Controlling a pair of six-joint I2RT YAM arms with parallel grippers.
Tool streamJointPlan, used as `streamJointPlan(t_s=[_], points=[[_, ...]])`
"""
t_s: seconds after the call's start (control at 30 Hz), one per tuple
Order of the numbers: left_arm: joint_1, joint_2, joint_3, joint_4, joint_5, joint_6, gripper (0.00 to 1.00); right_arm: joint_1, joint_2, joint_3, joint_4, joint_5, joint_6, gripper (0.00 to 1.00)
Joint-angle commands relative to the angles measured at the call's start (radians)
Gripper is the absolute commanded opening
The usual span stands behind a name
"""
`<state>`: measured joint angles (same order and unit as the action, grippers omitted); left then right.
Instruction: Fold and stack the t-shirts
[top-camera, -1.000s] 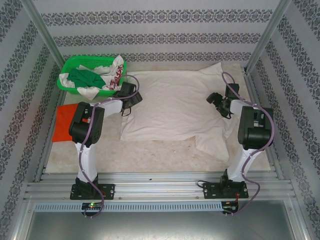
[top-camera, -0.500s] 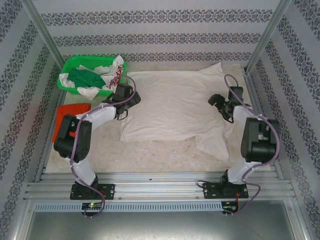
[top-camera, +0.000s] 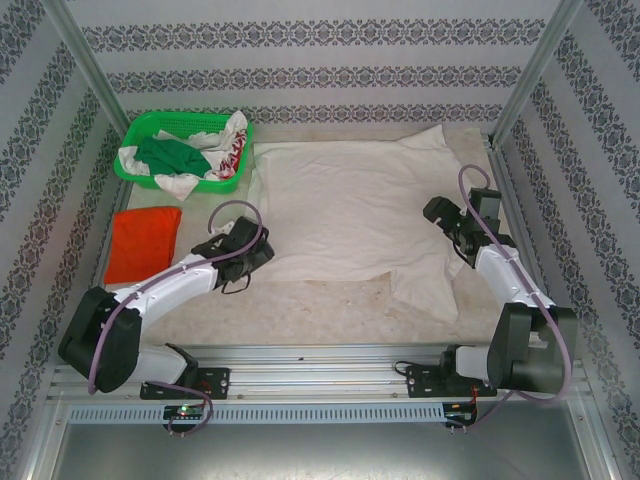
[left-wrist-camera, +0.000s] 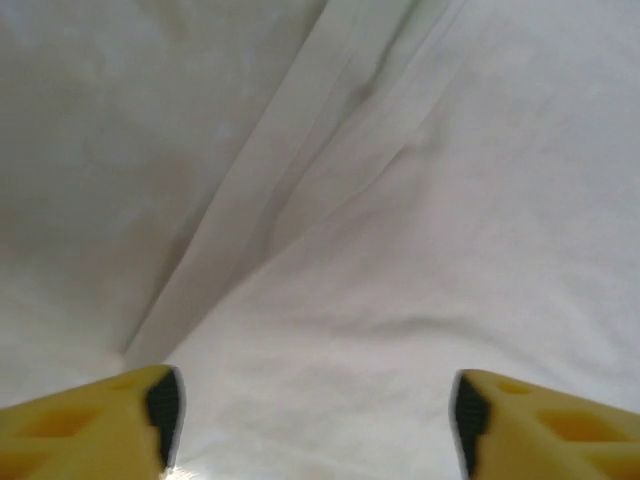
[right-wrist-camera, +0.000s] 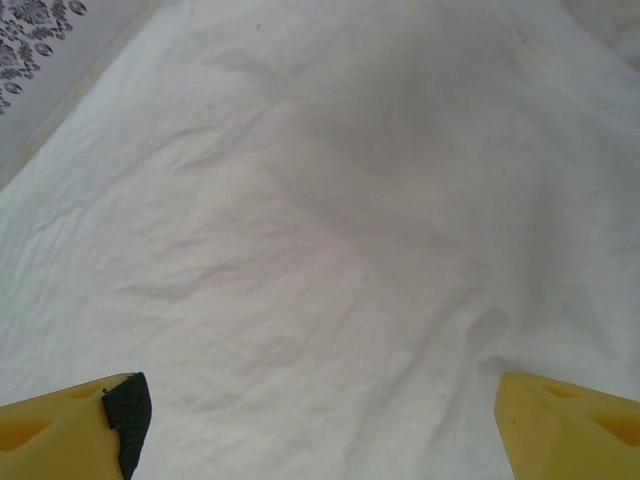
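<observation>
Top external view: the left hand (top-camera: 250, 255) sits low at the near left corner of the cream-white t-shirt (top-camera: 350, 210), which lies spread flat across the middle of the desk (top-camera: 330, 305). The right hand (top-camera: 440, 213) is at the shirt's right edge, near the sleeve. Jaw spacing cannot be read here for either hand. The orange-red t-shirt (top-camera: 143, 243) lies folded on the desk's left side, apart from the white one. Behind it, the green mesh basket (top-camera: 150, 125) contains a green cloth (top-camera: 165, 158) and a white cloth with red print (top-camera: 232, 150) that hangs over the right rim.

Left wrist view: the left hand (left-wrist-camera: 310, 405) is released, its yellow fingers (left-wrist-camera: 90, 425) spread with shirt cloth (left-wrist-camera: 450, 230) below them and nothing pinched. A hem (left-wrist-camera: 270, 200) runs diagonally. Whether the pale area left of it is desk or cloth cannot be determined.

Right wrist view: the right hand (right-wrist-camera: 315, 405) is released and wide, grasping nothing, above wrinkled shirt cloth (right-wrist-camera: 330, 200). The finger bases are cut off by the frame. A patterned wall (right-wrist-camera: 30, 30) shows at the upper left corner.
</observation>
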<state>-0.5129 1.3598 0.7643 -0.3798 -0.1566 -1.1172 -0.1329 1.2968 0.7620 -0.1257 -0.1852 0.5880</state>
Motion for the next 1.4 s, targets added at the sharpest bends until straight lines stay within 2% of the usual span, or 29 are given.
streamJointPlan(t_s=[0.0,0.13,0.27,0.5,0.63,1.13,1.23,1.37], points=[[-0.01,0.029,-0.022,-0.066,0.005,-0.175,0.57,0.017,-0.023,-0.022,-0.014,-0.032,-0.028,0.9],[-0.009,0.096,0.031,-0.142,-0.01,-0.254,0.53,0.032,-0.025,-0.037,-0.001,-0.05,-0.041,0.9],[-0.01,0.138,0.04,-0.136,-0.014,-0.266,0.47,0.032,-0.017,-0.039,-0.008,-0.043,-0.051,0.9],[-0.008,0.127,0.06,-0.223,-0.061,-0.277,0.49,0.035,-0.007,-0.038,0.0,-0.052,-0.045,0.9],[-0.008,0.107,0.033,-0.217,-0.074,-0.274,0.47,0.039,0.0,-0.032,0.0,-0.045,-0.044,0.9],[0.02,0.188,-0.011,-0.116,-0.025,-0.276,0.38,0.069,0.004,-0.012,-0.022,-0.023,-0.048,0.9],[0.021,0.199,-0.015,-0.087,-0.012,-0.273,0.32,0.07,-0.015,-0.008,-0.044,-0.018,-0.049,0.9],[0.023,0.195,-0.022,-0.059,-0.008,-0.268,0.14,0.069,-0.063,-0.015,-0.091,0.024,-0.05,0.91]])
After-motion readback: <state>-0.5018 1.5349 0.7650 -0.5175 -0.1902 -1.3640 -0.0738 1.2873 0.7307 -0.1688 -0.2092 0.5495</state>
